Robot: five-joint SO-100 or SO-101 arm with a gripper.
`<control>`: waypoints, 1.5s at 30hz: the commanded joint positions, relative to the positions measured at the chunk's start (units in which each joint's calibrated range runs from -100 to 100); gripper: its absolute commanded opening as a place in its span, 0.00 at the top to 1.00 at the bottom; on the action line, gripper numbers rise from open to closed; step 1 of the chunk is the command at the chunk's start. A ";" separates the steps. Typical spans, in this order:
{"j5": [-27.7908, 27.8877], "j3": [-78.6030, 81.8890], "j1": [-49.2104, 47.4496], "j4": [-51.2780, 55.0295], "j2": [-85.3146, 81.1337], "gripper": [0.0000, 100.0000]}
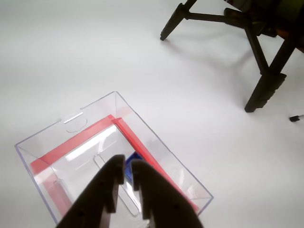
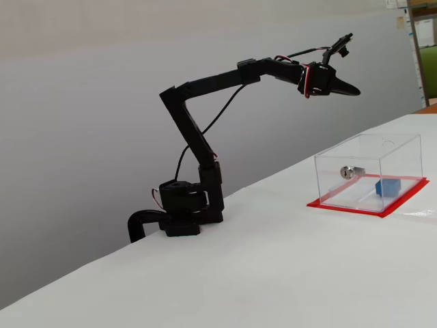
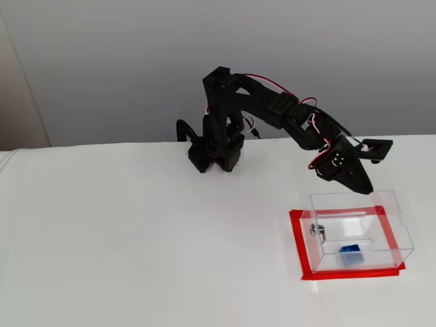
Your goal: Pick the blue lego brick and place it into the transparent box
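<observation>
Your bench (image 3: 136,259) is plain matte white, backed by a bare grey wall (image 2: 82,102) in both fixed views. At its right side sits the transparent box (image 3: 357,231) on its red base rim, and the blue lego brick (image 3: 351,249) lies inside on the box floor. Your tool (image 3: 364,187) hangs in the air above the box's far edge, its jaws nearly together and empty. In the wrist view a black tripod (image 1: 259,52) stands on the bench beyond the box.
</observation>
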 commanded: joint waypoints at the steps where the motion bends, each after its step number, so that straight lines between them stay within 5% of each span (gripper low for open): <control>1: -0.23 2.24 3.77 1.00 -6.86 0.99; 33: -0.28 41.21 42.36 1.44 -53.19 0.99; 45: -0.28 56.58 48.57 1.52 -70.33 0.99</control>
